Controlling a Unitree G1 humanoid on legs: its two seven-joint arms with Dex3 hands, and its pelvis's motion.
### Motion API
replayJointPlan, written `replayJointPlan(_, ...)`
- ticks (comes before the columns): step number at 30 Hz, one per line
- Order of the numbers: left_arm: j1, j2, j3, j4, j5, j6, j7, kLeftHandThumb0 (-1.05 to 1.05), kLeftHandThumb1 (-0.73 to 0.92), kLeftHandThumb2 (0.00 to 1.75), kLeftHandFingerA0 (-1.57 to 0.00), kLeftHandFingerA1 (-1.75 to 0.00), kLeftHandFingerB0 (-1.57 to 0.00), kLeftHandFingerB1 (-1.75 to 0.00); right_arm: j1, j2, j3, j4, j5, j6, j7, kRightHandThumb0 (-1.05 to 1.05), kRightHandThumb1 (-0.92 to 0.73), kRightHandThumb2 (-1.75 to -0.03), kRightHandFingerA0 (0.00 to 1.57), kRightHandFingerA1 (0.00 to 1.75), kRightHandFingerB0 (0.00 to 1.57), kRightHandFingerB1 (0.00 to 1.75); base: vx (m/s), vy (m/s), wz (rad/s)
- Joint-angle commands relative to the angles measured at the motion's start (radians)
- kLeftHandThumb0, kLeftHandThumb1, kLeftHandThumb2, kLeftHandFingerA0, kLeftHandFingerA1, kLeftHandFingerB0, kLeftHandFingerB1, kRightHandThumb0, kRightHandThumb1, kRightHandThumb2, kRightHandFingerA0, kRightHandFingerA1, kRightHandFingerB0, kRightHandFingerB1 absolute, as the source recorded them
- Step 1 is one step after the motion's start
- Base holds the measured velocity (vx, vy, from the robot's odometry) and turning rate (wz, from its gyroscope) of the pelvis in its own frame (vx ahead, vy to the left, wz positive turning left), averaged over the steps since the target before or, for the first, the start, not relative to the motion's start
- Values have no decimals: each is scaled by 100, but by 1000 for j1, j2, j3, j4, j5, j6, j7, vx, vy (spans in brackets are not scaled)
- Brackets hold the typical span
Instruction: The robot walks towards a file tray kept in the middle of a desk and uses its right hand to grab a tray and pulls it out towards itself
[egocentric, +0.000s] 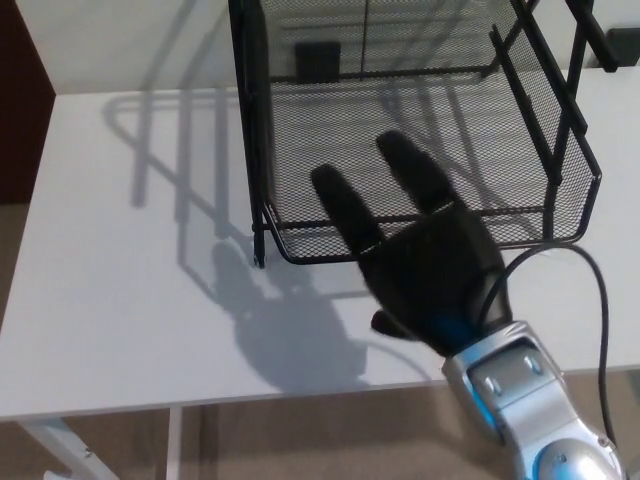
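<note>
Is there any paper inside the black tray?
No, the mesh tray shows only its bare wire bottom, with the right hand reaching over its front edge.

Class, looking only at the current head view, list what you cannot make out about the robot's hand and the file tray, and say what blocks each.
- Right hand: the palm hides whether it touches the tray's front rim.
- Thumb: mostly hidden under the palm.
- File tray: its upper part is cut off by the top edge.
- Left hand: not in view.

Black robot hand (425, 265), silver forearm (530, 410), black cable (600, 320)
</note>
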Motion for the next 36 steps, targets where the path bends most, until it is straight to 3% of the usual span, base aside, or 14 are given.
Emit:
replayJointPlan(1,7,32,-16,-14,45,16,-5,-53,52,83,-64,-60,-43,-50,-16,-2,-45,14,-40,79,58,-88,-48,-90,0,19,0,12,0,0,0)
replayJointPlan(6,5,36,-20,-21,45,36,-12,-47,63,59,-67,-45,-47,-37,-14,7,-102,37,55,74,82,-62,-32,-84,0,29,1,24,0,0,0)
replayJointPlan(7,9,36,-19,-30,44,44,-13,-47,62,59,-68,-46,-48,-37,-14,5,-108,43,56,74,86,-89,-43,-66,0,35,0,32,0,0,0)
replayJointPlan(12,10,38,-20,-45,47,56,-18,-52,52,82,-62,-58,-41,-49,-20,4,-139,64,89,83,132,-56,-27,-81,0,38,0,34,0,0,0)
replayJointPlan(14,11,39,-21,-45,51,52,-17,-53,52,82,-63,-59,-42,-49,-19,3,-149,70,112,77,128,-86,-40,-56,0,46,3,35,0,0,0)
replayJointPlan(15,11,40,-22,-44,53,51,-16,-53,52,83,-64,-59,-42,-49,-15,2,-154,71,129,71,125,-52,-25,-81,0,42,0,38,0,0,0)
replayJointPlan(16,17,41,-20,-55,51,54,-19,-53,52,83,-63,-59,-42,-49,-10,8,-166,68,166,64,125,-82,-39,-55,0,47,5,35,0,0,0)
replayJointPlan(17,16,39,-19,-51,48,49,-19,-47,62,59,-70,-46,-48,-37,-9,10,-169,66,176,67,143,-84,-40,-55,0,47,4,35,0,0,0)
replayJointPlan(18,15,38,-19,-49,48,50,-19,-47,62,59,-70,-46,-49,-37,-8,11,-173,65,190,66,156,-54,-25,-80,0,40,0,34,0,0,0)
replayJointPlan(22,18,41,-20,-58,47,48,-24,-52,52,82,-64,-59,-42,-49,-2,6,-171,65,220,64,183,-87,-41,-54,0,45,3,35,0,0,0)
replayJointPlan(23,13,40,-20,-48,45,44,-26,-46,62,59,-70,-46,-49,-37,-2,7,-172,66,233,64,196,-55,-26,-80,0,40,0,31,0,0,0)
replayJointPlan(27,-5,39,-24,-5,50,27,-23,-46,62,59,-70,-45,-48,-37,4,6,-165,53,256,69,228,-58,-29,-81,1,40,0,28,0,0,0)
replayJointPlan(35,10,44,-26,-39,51,44,-27,-46,61,59,-70,-46,-49,-37,40,9,-155,18,288,85,263,-53,-28,-80,1,38,0,35,0,0,0)
replayJointPlan(36,6,43,-26,-27,50,37,-28,-45,61,59,-69,-45,-49,-37,42,7,-152,16,288,85,263,-80,-40,-53,0,44,7,32,0,0,0)
